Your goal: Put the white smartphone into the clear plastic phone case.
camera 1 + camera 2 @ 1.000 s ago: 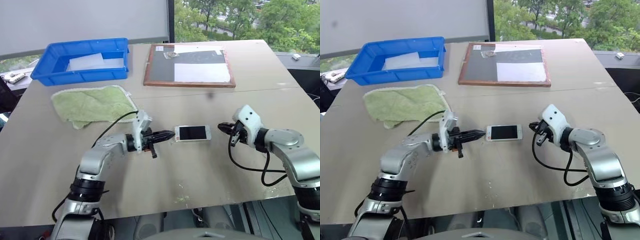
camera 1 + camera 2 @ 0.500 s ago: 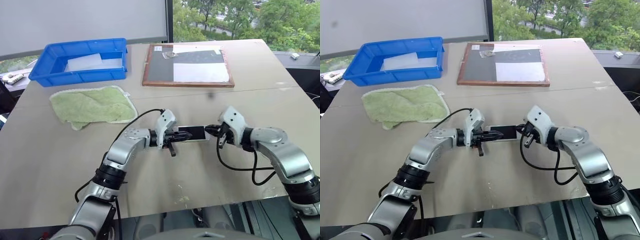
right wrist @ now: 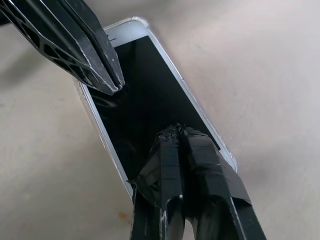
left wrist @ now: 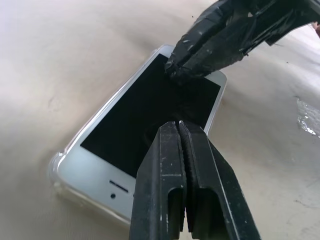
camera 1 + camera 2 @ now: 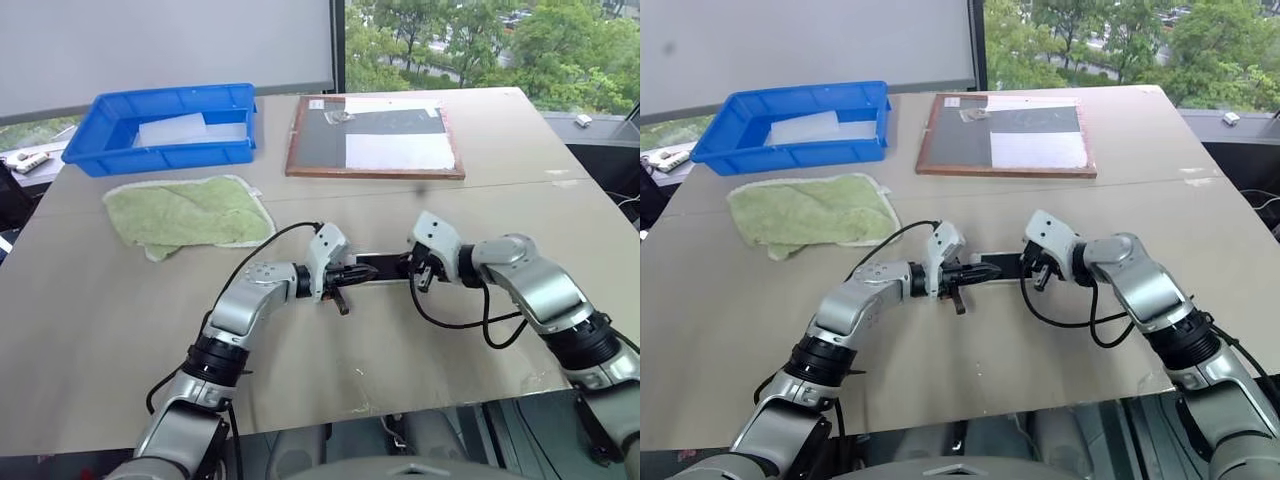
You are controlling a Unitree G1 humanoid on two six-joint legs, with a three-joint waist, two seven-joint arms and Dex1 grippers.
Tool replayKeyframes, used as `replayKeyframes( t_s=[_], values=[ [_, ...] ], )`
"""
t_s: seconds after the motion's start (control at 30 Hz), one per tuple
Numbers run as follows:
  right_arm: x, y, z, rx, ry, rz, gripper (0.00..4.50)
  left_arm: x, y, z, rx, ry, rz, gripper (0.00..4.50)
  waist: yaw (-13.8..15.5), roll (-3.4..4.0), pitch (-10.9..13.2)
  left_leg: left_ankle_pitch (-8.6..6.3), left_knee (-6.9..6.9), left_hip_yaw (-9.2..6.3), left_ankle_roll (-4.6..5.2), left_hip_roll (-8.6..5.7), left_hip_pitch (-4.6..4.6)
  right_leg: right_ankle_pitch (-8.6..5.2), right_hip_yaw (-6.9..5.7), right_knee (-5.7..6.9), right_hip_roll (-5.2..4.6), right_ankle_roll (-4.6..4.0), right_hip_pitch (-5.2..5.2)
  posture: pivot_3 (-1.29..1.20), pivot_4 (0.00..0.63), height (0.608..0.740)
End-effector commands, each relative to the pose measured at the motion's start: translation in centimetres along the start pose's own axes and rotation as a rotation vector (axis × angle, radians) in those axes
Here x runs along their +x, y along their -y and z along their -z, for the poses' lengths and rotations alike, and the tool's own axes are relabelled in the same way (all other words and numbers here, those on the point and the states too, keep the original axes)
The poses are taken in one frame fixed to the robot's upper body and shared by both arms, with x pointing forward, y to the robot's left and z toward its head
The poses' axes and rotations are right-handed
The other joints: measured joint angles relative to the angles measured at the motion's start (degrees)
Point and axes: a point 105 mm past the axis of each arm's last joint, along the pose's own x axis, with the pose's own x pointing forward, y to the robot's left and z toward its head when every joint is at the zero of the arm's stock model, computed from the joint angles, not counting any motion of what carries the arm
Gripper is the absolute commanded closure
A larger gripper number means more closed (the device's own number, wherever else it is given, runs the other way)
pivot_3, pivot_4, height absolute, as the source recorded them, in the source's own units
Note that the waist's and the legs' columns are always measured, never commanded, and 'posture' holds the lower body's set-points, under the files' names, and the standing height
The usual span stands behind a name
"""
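The white smartphone lies flat, dark screen up, in the middle of the table. A see-through rim runs round its edge, so it appears to sit inside the clear plastic phone case. My left gripper is shut, its tip over the middle of the screen. My right gripper comes from the opposite end, also shut, with its taped tip on or just above the screen near the far short edge. Neither gripper holds anything. In the left eye view the two tips, left gripper and right gripper, nearly meet over the phone.
A blue bin holding a frosted white sheet stands at the back left. A green cloth lies in front of it. A wood-framed board lies at the back centre. Black cables loop beside both wrists.
Both grippers have closed in on the phone from either end and sunk a little. Their shut tips, earlier off its short edges, now stand over the screen. The phone has stayed put.
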Motion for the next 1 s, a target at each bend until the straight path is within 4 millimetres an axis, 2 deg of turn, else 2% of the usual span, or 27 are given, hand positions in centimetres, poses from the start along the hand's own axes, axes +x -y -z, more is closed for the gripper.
replayKeyframes(
  t_s=[0.03, 0.3, 0.37, 0.5, 0.6, 0.8, 0.9, 1.0],
  values=[
    [1.9, -2.2, 7.8, 0.145, -0.283, -0.102, 4.50, 0.1, 0.4, -0.5, 0.021, 0.016, -0.003, 4.42, 0.0, -0.09, -0.3, 0.00, 0.00, -0.03, 0.00, 0.01, 0.06, -0.01, -0.03, -0.05, 0.00, 0.00, 0.10, 0.00, 0.150, 0.740],
    [3.1, -2.5, 9.5, 0.194, -0.330, -0.121, 4.50, 0.2, 0.3, -0.6, 0.016, 0.023, -0.013, 4.42, 0.0, -0.25, -1.8, -0.01, 0.01, -0.11, -0.01, 0.00, 0.19, -0.01, -0.03, -0.08, -0.01, -0.01, 0.20, 0.00, 0.150, 0.740],
    [3.4, -1.8, 9.0, 0.174, -0.279, -0.074, 4.50, 0.1, 0.1, -1.0, 0.018, 0.048, -0.026, 4.42, 0.0, -0.16, -2.0, -0.01, 0.00, -0.11, -0.01, 0.00, 0.24, -0.02, -0.02, -0.08, -0.01, -0.01, 0.22, 0.00, 0.150, 0.740],
    [3.3, -0.5, 5.3, 0.249, -0.060, -0.014, 4.50, -0.7, -0.2, -2.2, -0.032, 0.134, -0.036, 4.42, 0.1, -0.01, -1.9, -0.01, 0.00, -0.15, -0.02, 0.02, 0.20, -0.02, -0.03, -0.13, -0.02, 0.00, 0.23, 0.00, 0.150, 0.740],
    [1.6, 0.6, 3.5, 0.206, 0.041, 0.063, 4.50, -2.4, -1.4, -2.8, -0.092, 0.185, -0.094, 4.42, 0.1, 0.30, -1.5, -0.01, -0.01, -0.12, -0.01, -0.02, -0.01, -0.01, 0.00, -0.15, -0.02, 0.01, 0.09, 0.00, 0.150, 0.740],
    [-0.4, 0.6, 0.6, 0.196, 0.199, 0.111, 4.50, -4.5, -2.8, -1.6, -0.098, 0.139, -0.167, 4.42, 0.1, 0.56, -1.1, 0.00, -0.66, -0.11, -0.01, -0.04, -0.23, 0.11, 0.01, -0.65, 0.03, 0.20, -0.16, 0.00, 0.150, 0.740],
    [-2.2, 0.7, -1.9, 0.175, 0.318, 0.140, 4.50, -4.9, -3.0, -0.8, -0.096, 0.107, -0.174, 4.42, 0.2, 0.58, -0.8, 0.00, -0.63, -0.11, -0.01, -0.04, -0.84, 0.16, 0.01, -0.71, 0.03, 0.23, -0.66, 0.00, 0.150, 0.740],
    [-3.6, 0.8, -2.5, 0.154, 0.326, 0.172, 4.50, -4.7, -2.7, -0.3, -0.087, 0.080, -0.161, 4.42, 0.2, 0.66, -0.2, 0.01, -0.61, -0.07, -0.02, -0.05, -1.09, 0.30, 0.05, -0.70, 0.02, 0.05, -0.90, 0.00, 0.150, 0.740]
  ],
)
